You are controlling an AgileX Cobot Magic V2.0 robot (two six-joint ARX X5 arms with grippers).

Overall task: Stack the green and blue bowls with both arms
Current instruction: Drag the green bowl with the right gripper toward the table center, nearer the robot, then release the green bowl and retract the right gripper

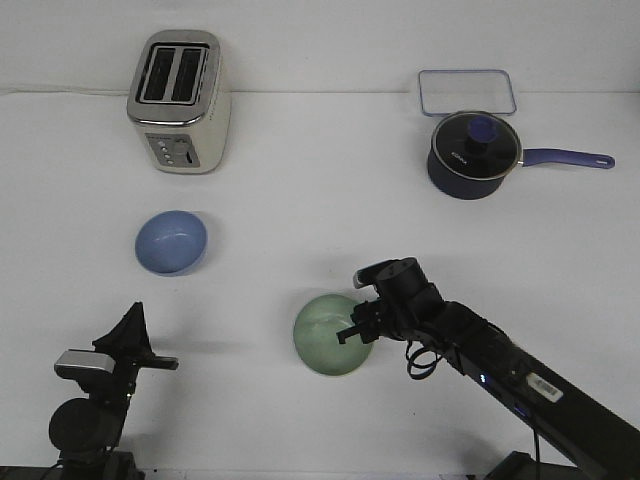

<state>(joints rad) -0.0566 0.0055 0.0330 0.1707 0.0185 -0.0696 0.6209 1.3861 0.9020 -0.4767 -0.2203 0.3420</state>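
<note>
A white table (320, 200) is seen with two bowls: the blue bowl (171, 242) toward the left edge, the green bowl (325, 338) near the front edge, its rim grasped by the right end effector (358, 330). The left end effector (133, 325), at the front-left corner, is seen clenched. One toaster (180, 100), one saucepan (475, 155) and one clear container (467, 92) are set along the far edge.

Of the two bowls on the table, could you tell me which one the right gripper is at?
The green bowl: the right gripper sits at its rim, while the blue bowl lies apart, nearer the toaster.

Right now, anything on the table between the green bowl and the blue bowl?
Nothing visible. The right gripper is at the rim of the green bowl, and the table between it and the blue bowl is bare. The toaster and saucepan stand farther back, off that line.
</note>
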